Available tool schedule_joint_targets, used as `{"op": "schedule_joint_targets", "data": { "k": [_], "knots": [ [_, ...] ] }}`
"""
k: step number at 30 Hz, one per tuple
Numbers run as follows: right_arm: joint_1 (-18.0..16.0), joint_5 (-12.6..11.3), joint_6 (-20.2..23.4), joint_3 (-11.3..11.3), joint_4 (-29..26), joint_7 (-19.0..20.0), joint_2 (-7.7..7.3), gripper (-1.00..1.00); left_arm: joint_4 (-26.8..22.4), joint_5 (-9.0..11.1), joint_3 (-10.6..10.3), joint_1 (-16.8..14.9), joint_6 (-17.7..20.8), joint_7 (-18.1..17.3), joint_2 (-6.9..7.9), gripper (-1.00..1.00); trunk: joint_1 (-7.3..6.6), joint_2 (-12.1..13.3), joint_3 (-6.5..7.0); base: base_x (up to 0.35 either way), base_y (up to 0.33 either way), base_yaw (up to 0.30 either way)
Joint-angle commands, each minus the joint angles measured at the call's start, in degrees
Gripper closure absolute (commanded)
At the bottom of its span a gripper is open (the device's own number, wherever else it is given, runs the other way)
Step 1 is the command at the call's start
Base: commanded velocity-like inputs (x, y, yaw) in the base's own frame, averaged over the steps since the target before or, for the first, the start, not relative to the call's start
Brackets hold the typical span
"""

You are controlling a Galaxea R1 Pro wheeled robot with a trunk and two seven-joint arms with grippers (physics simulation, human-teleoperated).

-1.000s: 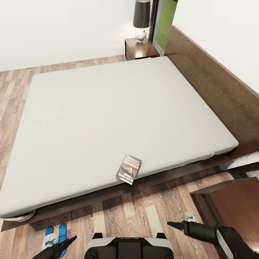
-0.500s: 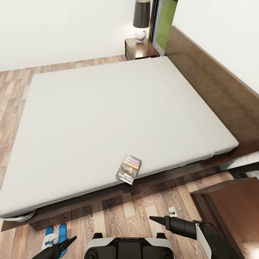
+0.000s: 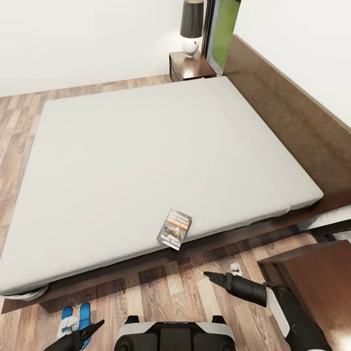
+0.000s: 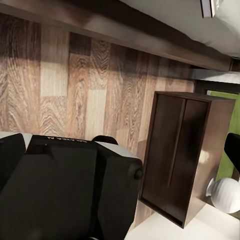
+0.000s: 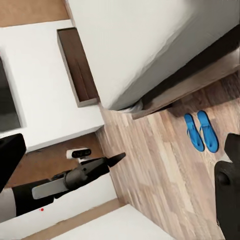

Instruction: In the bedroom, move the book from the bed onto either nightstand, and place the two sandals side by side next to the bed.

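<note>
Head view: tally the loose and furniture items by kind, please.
Book: 1
Blue sandals: 2
Bed: 1
Nightstands: 2
Lamp: 1
Total: 7

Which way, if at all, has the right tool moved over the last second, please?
Yes. The right tool has swung toward the robot's left and forward, toward the bed, ending nearer the book, which has stayed put at the mattress edge.
</note>
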Motion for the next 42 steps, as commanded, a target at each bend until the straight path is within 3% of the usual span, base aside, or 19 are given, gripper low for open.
{"op": "schedule_joint_targets", "data": {
  "k": [1,20,25,27,31,34,37,40,42],
  "knots": [
    [0.0,-0.8,0.7,0.0,-0.4,0.0,0.00,-1.00,0.1,0.5,-0.5,0.0,-0.4,-0.1,0.02,-1.00,0.02,-0.1,-0.05,0.000,0.000,0.000],
    [0.0,-2.0,0.6,0.0,-2.8,-0.7,0.40,-1.00,0.1,0.5,-0.5,0.0,-0.5,0.0,-0.04,-1.00,0.02,-0.1,-0.05,0.000,0.000,0.000],
    [0.0,-2.0,0.4,0.1,-2.2,-2.4,6.66,-1.00,0.1,0.5,-0.5,0.0,-0.5,0.0,-0.07,-1.00,0.02,-0.1,-0.05,0.000,0.000,0.000],
    [-0.1,-2.1,0.4,0.1,-2.2,-4.6,8.12,-1.00,0.2,0.5,-0.5,0.0,-0.5,0.1,-0.07,-1.00,0.02,-0.1,-0.05,0.000,0.000,0.000],
    [-0.3,-2.6,0.4,0.1,-2.2,-10.5,9.36,-1.00,0.2,0.5,-0.5,0.0,-0.5,0.1,-0.34,-1.00,0.02,-0.1,-0.05,0.000,0.000,0.000],
    [-0.3,-4.2,0.4,0.1,-2.2,-12.6,9.66,-1.00,0.1,0.5,-0.5,0.0,-0.5,0.2,-0.80,-1.00,0.02,-0.1,-0.05,0.000,0.000,0.000],
    [-0.3,-9.2,0.4,0.1,-2.2,-13.2,9.65,-1.00,0.1,0.5,-0.5,0.0,-0.5,0.2,-1.19,-1.00,0.02,-0.1,-0.05,0.000,0.000,0.000],
    [-0.3,-12.7,0.3,0.1,-2.2,-13.2,9.61,-1.00,0.1,0.5,-0.5,0.0,-0.5,0.1,-1.27,-1.00,0.02,-0.1,-0.05,0.000,0.000,0.000],
    [-0.3,-13.7,-0.1,0.1,-2.2,-13.3,9.60,-1.00,0.1,0.5,-0.5,0.0,-0.5,0.1,-1.28,-1.00,0.02,-0.1,-0.05,0.000,0.000,0.000]
  ]
}}
